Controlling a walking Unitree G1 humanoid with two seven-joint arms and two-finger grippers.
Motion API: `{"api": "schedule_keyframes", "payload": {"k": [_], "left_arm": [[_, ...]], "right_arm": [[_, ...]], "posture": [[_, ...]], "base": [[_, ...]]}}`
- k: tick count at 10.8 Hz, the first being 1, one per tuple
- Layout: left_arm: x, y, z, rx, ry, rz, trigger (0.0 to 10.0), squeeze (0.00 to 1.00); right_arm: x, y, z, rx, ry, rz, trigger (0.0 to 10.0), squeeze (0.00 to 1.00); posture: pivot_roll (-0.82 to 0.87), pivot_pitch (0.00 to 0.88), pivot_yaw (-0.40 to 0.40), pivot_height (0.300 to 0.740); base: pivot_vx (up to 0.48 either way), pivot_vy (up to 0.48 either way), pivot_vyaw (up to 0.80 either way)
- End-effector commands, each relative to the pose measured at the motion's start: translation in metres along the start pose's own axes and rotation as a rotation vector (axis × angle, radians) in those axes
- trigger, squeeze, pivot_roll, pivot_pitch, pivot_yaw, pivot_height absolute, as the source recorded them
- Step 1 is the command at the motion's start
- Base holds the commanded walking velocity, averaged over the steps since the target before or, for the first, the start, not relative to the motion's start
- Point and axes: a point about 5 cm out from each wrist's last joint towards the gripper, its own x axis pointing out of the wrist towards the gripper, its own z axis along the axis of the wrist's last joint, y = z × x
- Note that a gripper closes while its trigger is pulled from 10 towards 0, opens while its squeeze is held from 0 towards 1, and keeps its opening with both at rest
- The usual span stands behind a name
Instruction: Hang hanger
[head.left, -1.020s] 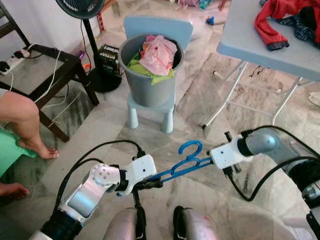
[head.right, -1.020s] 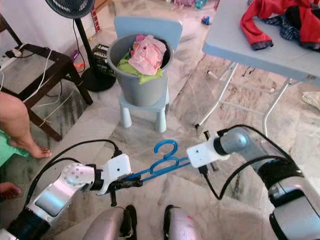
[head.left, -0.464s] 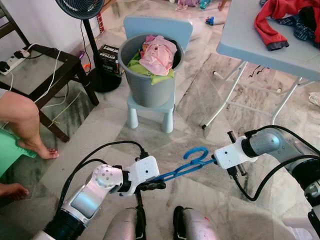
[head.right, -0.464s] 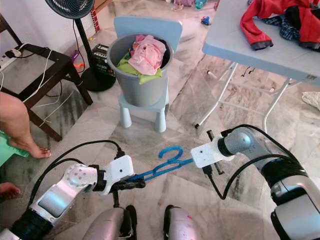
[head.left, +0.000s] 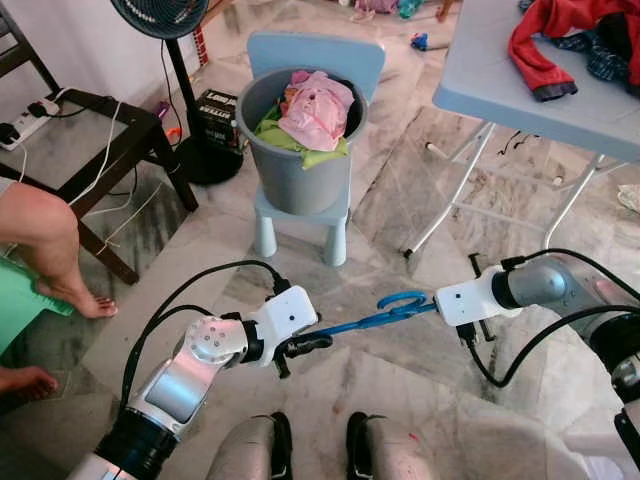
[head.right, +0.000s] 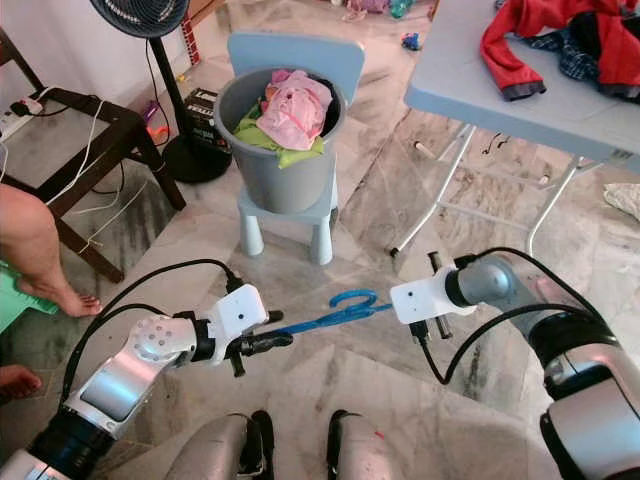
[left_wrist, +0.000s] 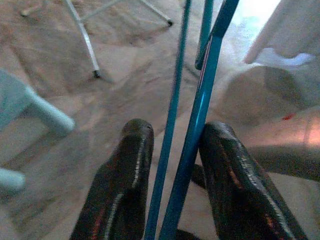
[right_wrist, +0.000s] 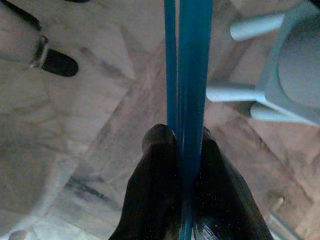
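Observation:
A blue plastic hanger (head.left: 372, 317) is held level above the marble floor in front of my legs, one gripper at each end. My left gripper (head.left: 308, 344) is open around its lower end. In the left wrist view the black fingers (left_wrist: 132, 170) flank two blue bars of the hanger (left_wrist: 200, 125). My right gripper (head.left: 433, 306) is shut on the end near the hook (head.left: 404, 299), which lies almost flat. The right wrist view shows the hanger (right_wrist: 192, 75) pinched edge-on between the fingertips (right_wrist: 157, 150).
A grey bucket (head.left: 292, 165) full of clothes stands on a light blue child's chair (head.left: 300, 215) straight ahead. A folding table (head.left: 500, 95) with red clothing stands to the right. At left are a dark side table (head.left: 95, 150), a fan stand (head.left: 205, 160) and a person's leg (head.left: 45, 245).
The hanger has rolled from upright to nearly flat, so its hook now lies flatter. My right gripper has moved right and up a little, and the left has risen slightly.

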Motion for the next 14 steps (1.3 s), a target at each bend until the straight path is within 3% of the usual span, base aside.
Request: {"api": "schedule_keyframes", "payload": {"k": [1,2,3,4,5,7,8,9,10,11,12,13,14], "left_arm": [[-0.003,0.004,0.001,0.043,0.001,0.077,10.0,1.0],[-0.005,0.009,0.0,0.09,-0.003,0.154,10.0,1.0],[-0.008,0.014,0.003,0.092,-0.051,0.232,10.0,1.0],[-0.008,0.012,0.007,0.066,-0.084,0.244,10.0,1.0],[-0.006,0.009,0.009,0.058,-0.1,0.254,10.0,1.0],[-0.005,0.008,0.01,0.05,-0.131,0.338,10.0,1.0],[-0.01,0.012,0.009,0.036,-0.169,0.498,10.0,1.0],[-0.016,0.016,0.012,-0.004,-0.201,0.605,10.0,1.0],[-0.024,0.021,0.012,-0.098,-0.235,0.719,10.0,1.0],[-0.027,0.022,0.01,-0.12,-0.239,0.769,10.0,1.0],[-0.027,0.023,0.006,-0.146,-0.246,0.815,10.0,0.64],[-0.026,0.026,0.004,-0.177,-0.247,0.835,10.0,0.0],[-0.026,0.028,0.002,-0.209,-0.249,0.849,10.0,0.0]], "right_arm": [[-0.001,-0.001,-0.006,0.019,0.044,-0.037,0.0,0.0],[0.0,-0.001,-0.014,0.074,0.089,-0.103,0.0,0.0],[0.001,0.009,-0.029,0.156,0.176,-0.16,0.0,0.0],[0.004,0.014,-0.033,0.213,0.194,-0.198,0.0,0.0],[0.007,0.02,-0.037,0.279,0.21,-0.232,0.0,0.0],[0.016,0.025,-0.037,0.532,0.149,-0.33,0.0,0.0],[0.021,0.024,-0.034,0.785,0.052,-0.474,0.0,0.0],[0.019,0.024,-0.038,0.961,0.017,-0.64,0.0,0.0],[0.018,0.039,-0.045,1.198,-0.02,-0.796,0.0,0.0],[0.02,0.051,-0.047,1.318,-0.038,-0.859,0.0,0.0],[0.02,0.062,-0.047,1.469,-0.073,-0.997,0.0,0.0],[0.019,0.067,-0.046,1.568,-0.085,-1.113,0.0,0.0],[0.019,0.069,-0.044,1.619,-0.097,-1.161,0.0,0.0]], "posture": [[0.02,0.185,-0.018,0.74],[0.02,0.188,-0.02,0.74],[0.02,0.19,-0.022,0.74],[0.02,0.19,-0.022,0.74],[0.02,0.192,-0.02,0.74],[0.02,0.193,-0.024,0.74],[0.03,0.196,-0.034,0.74],[0.04,0.205,-0.047,0.74],[0.04,0.205,-0.05,0.74],[0.03,0.206,-0.049,0.74],[0.03,0.205,-0.047,0.74],[0.02,0.203,-0.043,0.74],[0.02,0.199,-0.041,0.74]], "base": [[0.0,0.0,0.0],[0.0,0.0,0.0],[0.0,0.0,0.0],[0.0,0.0,0.0],[0.0,0.0,0.0],[0.0,0.0,0.0],[0.0,0.0,0.0],[0.0,0.0,0.0],[0.0,0.0,0.0],[0.0,0.0,0.0],[0.0,0.0,0.0],[0.0,0.0,0.0],[0.0,0.0,0.0]]}}
